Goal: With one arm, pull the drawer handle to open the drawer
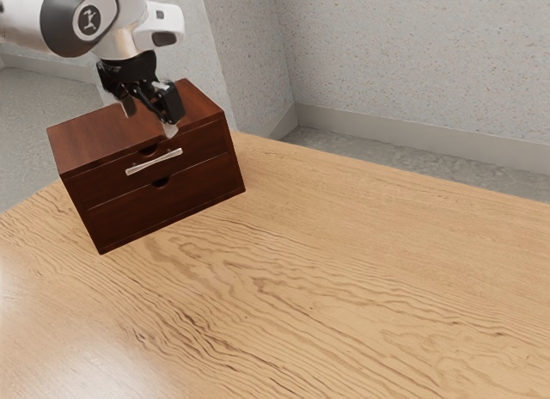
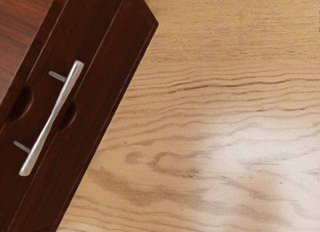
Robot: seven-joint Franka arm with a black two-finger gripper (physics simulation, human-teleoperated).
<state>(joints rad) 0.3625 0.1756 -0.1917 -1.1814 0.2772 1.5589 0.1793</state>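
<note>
Pincer (image 1: 150, 113): two black fingers are seen spread wide in the exterior view, with nothing gripped between them; it is held over the front edge of the cabinet's top.
Arm (image 1: 82, 21): a white and grey arm is seen entering from the exterior view's upper left and bending down to the pincer.
Cabinet (image 1: 86, 137): a dark reddish-brown wooden box is set on the tabletop directly beneath the pincer, with two drawer fronts stacked on its face.
Handle (image 1: 154, 162): a slim silver bar is fixed on the upper drawer front, just below the pincer and apart from both fingers; it is not touched. In the wrist view the same bar (image 2: 50, 119) is seen carried on two thin posts, so that it is held clear of the wood.
Upper drawer (image 1: 99, 182): its front is seen flush with the cabinet's face, so it is shut.
Cut-outs (image 2: 20, 102): two half-round notches are sunk into the drawer fronts, one on each side of the handle.
Tabletop (image 1: 361, 270): pale wood with strong wavy grain is spread out below and well beyond the pincer, toward the exterior view's right.
Wall (image 1: 412, 46): a grey speckled surface is seen behind the tabletop, far from the pincer.
</note>
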